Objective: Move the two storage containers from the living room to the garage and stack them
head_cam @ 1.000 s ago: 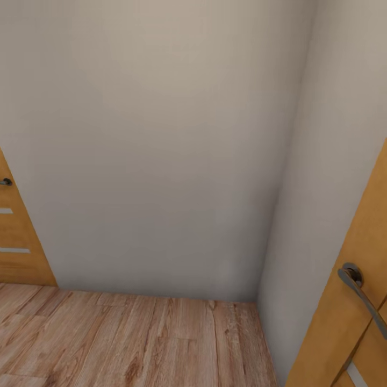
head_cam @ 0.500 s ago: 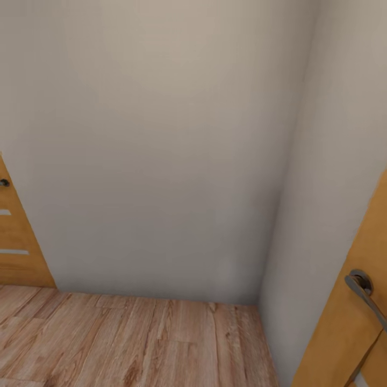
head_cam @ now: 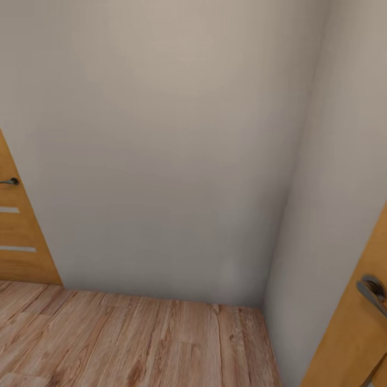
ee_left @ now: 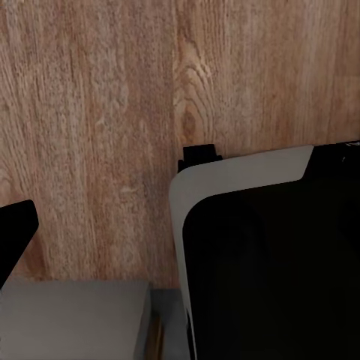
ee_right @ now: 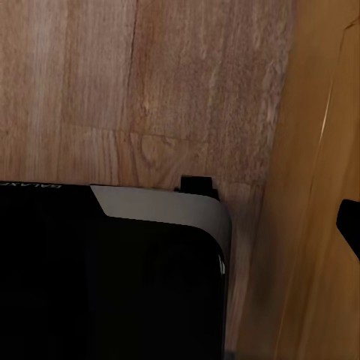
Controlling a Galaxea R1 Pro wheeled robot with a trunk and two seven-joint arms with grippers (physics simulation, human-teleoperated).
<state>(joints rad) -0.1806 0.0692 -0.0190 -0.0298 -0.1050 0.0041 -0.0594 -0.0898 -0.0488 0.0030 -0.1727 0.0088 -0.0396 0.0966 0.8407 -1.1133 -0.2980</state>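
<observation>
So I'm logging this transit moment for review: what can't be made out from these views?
- Head view: the right-hand orange wooden door and its dark metal lever handle are cut off by the frame edge; likewise the left-hand orange door.
- Left wrist view: the robot's black, grey-edged base hides the light wood-plank floor beneath.
- Both wrist views: whether the grippers are open or shut.

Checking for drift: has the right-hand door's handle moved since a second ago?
Cannot tell. The handle sits lower and further right in the head view, but the wall corner shifted too, so the camera moved.
</observation>
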